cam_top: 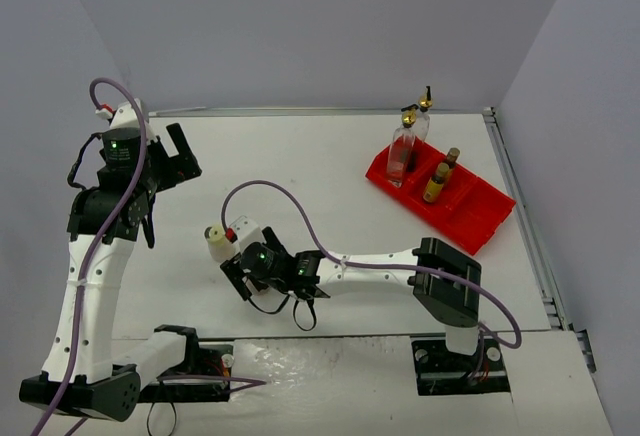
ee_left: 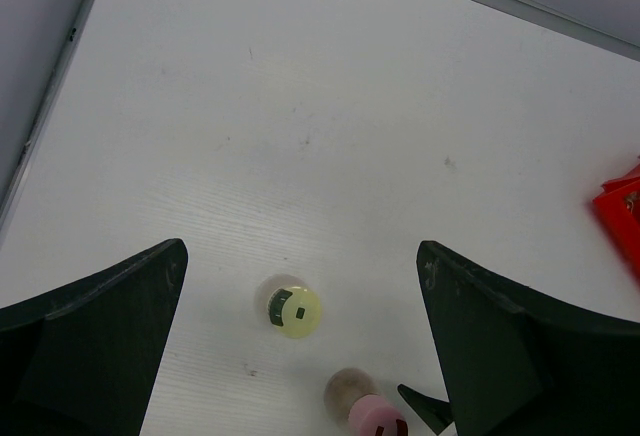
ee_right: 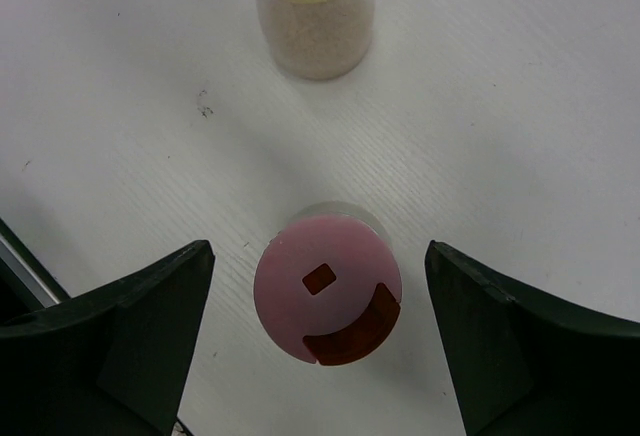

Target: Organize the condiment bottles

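Observation:
The squat pink bottle (ee_right: 328,301) stands on the white table, seen from above between the two fingers of my open right gripper (ee_right: 318,252); the fingers are apart from it on both sides. The squat cream bottle (ee_right: 313,26) stands just beyond it, and shows in the top view (cam_top: 214,241). Both also show in the left wrist view, cream (ee_left: 293,311) and pink (ee_left: 375,416). My left gripper (cam_top: 180,156) is open and empty, held high over the table's left side. Two tall clear bottles (cam_top: 403,151) and two amber bottles (cam_top: 437,182) stand in the red tray.
The red compartmented tray (cam_top: 480,211) lies at the far right, near the table's right rail (cam_top: 520,196). My right arm (cam_top: 370,266) stretches leftward across the table's near part. Grey walls enclose the back and sides.

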Robot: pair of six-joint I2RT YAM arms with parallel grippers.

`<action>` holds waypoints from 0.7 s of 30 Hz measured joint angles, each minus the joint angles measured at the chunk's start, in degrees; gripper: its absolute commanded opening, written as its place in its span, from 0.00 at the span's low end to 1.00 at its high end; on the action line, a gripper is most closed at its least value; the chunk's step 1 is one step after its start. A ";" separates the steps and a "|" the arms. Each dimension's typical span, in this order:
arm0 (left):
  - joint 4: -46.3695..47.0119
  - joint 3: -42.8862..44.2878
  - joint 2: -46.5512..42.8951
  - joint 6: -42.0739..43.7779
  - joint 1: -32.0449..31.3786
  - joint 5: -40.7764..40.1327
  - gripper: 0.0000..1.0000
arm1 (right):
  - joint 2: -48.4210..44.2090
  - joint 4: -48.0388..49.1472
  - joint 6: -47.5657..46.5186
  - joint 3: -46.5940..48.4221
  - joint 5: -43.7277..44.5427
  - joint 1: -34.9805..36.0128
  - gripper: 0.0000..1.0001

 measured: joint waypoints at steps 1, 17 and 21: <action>0.00 0.00 0.00 0.00 0.00 0.00 0.97 | 0.00 0.01 0.01 0.15 0.35 0.00 0.78; 0.00 0.00 0.00 0.33 0.00 0.00 0.97 | 3.17 -0.42 0.36 0.97 2.00 0.00 0.53; 0.02 0.00 0.00 0.33 0.00 0.00 0.97 | 3.17 -0.46 0.44 0.97 2.16 0.00 0.45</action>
